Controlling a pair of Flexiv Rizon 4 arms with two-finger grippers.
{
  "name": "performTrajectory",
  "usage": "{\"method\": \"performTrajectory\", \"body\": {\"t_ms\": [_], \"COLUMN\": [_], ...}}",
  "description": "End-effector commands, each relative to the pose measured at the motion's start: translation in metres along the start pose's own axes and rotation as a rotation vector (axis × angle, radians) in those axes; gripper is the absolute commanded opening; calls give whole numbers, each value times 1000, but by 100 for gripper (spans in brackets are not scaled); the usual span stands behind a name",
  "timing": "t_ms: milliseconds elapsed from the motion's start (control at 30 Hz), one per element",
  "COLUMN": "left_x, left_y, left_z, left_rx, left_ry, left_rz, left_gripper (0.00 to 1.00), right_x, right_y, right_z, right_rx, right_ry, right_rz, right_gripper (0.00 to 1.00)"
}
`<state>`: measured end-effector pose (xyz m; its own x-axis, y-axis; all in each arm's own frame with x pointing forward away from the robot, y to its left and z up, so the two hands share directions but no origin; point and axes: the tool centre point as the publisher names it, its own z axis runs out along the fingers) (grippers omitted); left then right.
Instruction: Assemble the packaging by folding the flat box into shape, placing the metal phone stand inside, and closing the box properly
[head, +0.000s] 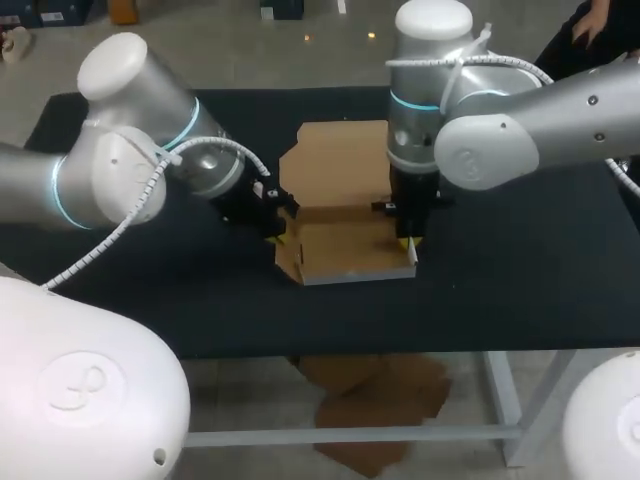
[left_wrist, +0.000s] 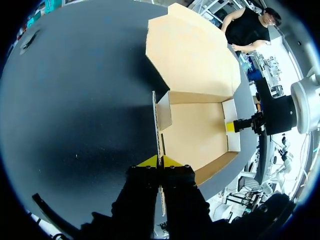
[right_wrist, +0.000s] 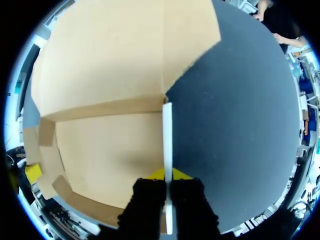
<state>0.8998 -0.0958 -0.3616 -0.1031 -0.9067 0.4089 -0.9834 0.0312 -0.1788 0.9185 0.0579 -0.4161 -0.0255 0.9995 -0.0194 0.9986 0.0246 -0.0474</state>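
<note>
The box (head: 350, 250) sits half-formed in the middle of the tabletop (head: 520, 270), its tray open upward and its lid (head: 340, 165) lying flat on the far side, hinged along the tray's far edge. The tray lies directly between the two arms. The left end effector (head: 276, 228) is closed on the left wall (left_wrist: 159, 125), which leans outward to the left, edge-on between its fingers. The right end effector (head: 408, 240) likewise pinches the upright right wall (right_wrist: 167, 135). Both walls run near-to-far, square to the lid hinge, so each arm is equally close to its own side. The stand shows in no view. By my judgement the side walls are being set, and the coming fold turns on the lid swinging toward the robot over that hinge.
</note>
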Motion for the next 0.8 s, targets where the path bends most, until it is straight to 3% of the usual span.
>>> {"method": "performTrajectory", "body": {"t_ms": [33, 133, 233, 367, 633, 667, 700, 800], "left_x": [13, 17, 20, 20, 6, 2, -2, -13], "left_y": [0, -1, -2, -2, 4, 5, 6, 9], "left_z": [3, 2, 2, 3, -25, -29, -33, -44], "left_rx": [3, 4, 3, -1, 41, 53, 63, 79], "left_ry": [-145, -168, -185, -189, -89, -82, -78, -58], "left_rz": [-3, -7, -11, -16, -44, -61, -74, -91], "left_gripper": [0, 2, 20, 26, 50, 65, 70, 65], "right_x": [2, 2, 2, 2, 2, 2, 2, 2], "right_y": [0, 0, 0, 0, 0, 0, 0, 0], "right_z": [0, 0, 0, 0, 0, 0, 0, 0], "right_rx": [4, 4, 4, 4, 4, 4, 4, 4], "right_ry": [0, 0, 0, 0, 0, 0, 0, 0], "right_rz": [-1, -1, -1, -1, -1, -1, -1, -1], "right_gripper": [0, 0, 0, 0, 0, 0, 0, 0]}}
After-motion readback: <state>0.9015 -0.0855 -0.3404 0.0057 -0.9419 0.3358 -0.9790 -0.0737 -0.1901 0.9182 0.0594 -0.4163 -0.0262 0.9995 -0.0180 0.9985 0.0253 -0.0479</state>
